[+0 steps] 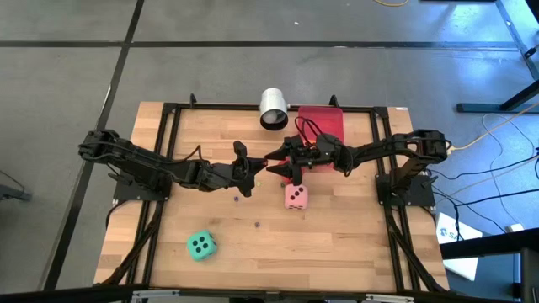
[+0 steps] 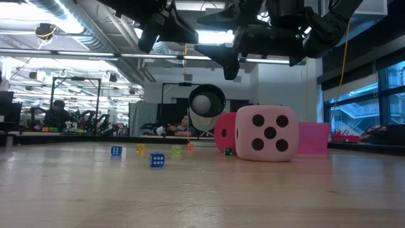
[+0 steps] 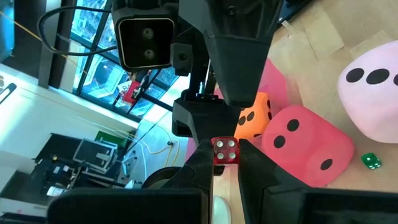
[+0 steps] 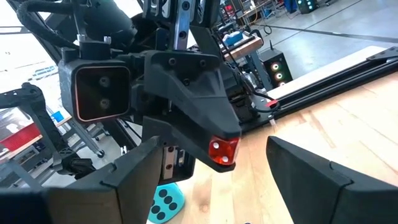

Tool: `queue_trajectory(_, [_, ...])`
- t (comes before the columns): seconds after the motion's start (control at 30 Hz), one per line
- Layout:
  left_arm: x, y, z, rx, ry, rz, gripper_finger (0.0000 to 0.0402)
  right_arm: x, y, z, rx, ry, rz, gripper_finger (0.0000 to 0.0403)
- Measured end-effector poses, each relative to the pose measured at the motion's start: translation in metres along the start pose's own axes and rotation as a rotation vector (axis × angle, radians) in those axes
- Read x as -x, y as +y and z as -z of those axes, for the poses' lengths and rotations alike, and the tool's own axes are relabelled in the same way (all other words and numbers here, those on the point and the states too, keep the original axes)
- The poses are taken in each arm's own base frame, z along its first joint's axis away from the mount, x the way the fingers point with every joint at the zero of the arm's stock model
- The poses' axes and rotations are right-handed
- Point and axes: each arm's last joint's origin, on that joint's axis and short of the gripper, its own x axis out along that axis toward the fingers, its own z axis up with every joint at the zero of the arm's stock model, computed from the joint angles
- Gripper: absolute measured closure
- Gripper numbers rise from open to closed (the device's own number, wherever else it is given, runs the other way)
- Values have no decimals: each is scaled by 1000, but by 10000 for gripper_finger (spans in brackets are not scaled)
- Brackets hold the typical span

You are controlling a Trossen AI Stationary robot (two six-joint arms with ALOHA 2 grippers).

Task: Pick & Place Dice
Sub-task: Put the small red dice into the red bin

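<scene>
A tiny red die is pinched in the left tool, raised above the middle of the surface. The right tool, spread wide, faces it closely. For a clean handover, the right fingers should be closed squarely on the die's free faces before the left is loosened.

no readable text, label, brand or number shows anywhere; the dice carry only pips, no numerals.
</scene>
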Motion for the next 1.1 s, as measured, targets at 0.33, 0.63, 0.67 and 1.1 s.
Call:
queue_trajectory(0.33, [0,0,0,1,-14,15,373,0,0,1,0,6,3,133])
queue_trajectory(0.63, [-3,3,1,12,-18,6,373,0,0,1,0,6,3,200])
queue_trajectory(0.67, [-3,3,1,13,-18,6,373,0,0,1,0,6,3,207])
queue_trajectory(1.1, [-4,4,2,18,-28,19,373,0,-1,1,1,4,8,265])
